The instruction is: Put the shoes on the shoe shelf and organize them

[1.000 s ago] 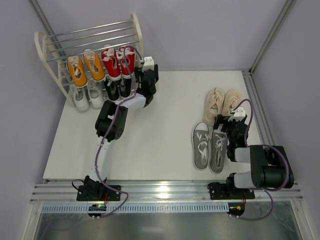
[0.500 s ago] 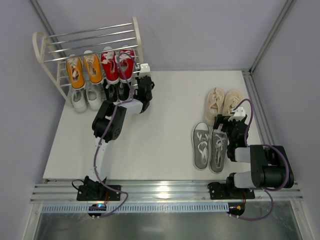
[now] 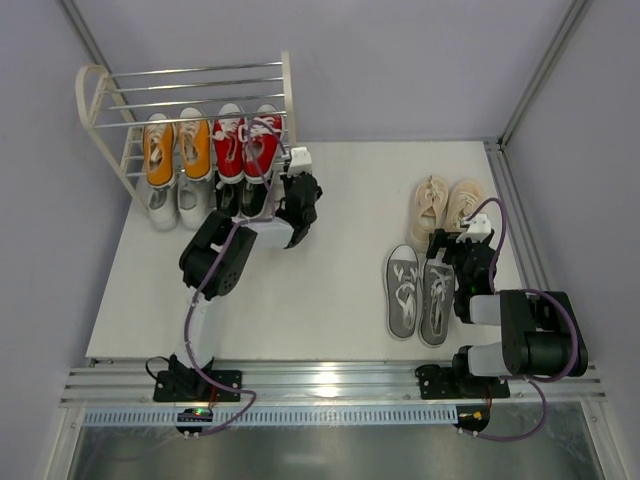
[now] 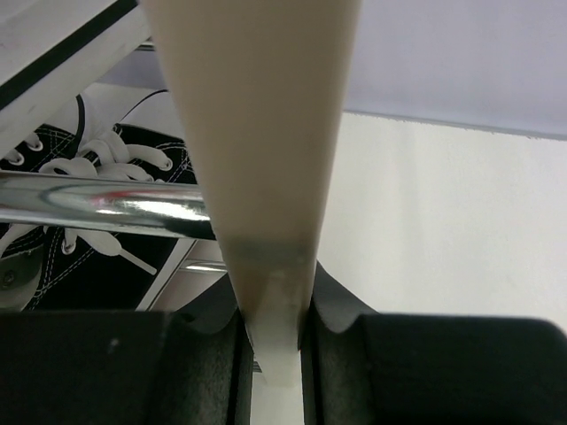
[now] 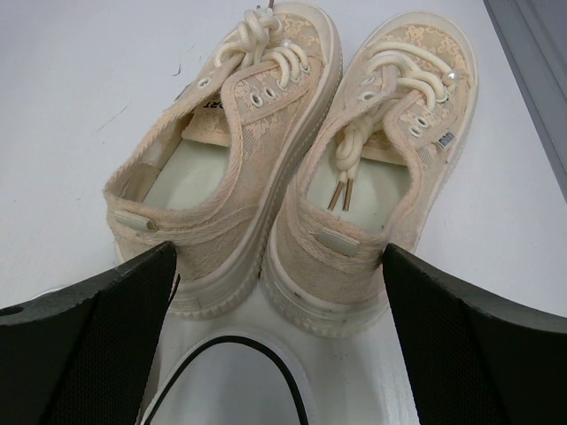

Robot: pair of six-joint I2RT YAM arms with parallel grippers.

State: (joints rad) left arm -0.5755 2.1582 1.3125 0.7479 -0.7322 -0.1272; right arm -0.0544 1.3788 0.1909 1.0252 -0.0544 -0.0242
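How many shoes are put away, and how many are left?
Done: the orange pair, red pair, white pair and black pair sit on the shoe shelf. In hand: the left fingers pinch the shelf's end frame. Left: the grey pair and beige pair, both on the table by the open right fingers.

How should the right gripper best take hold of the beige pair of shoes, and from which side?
The beige pair stands upright, side by side, heels toward the open right gripper. Probably pinch the two touching inner walls by the heels, coming down from the heel side; each open top has room for one finger.
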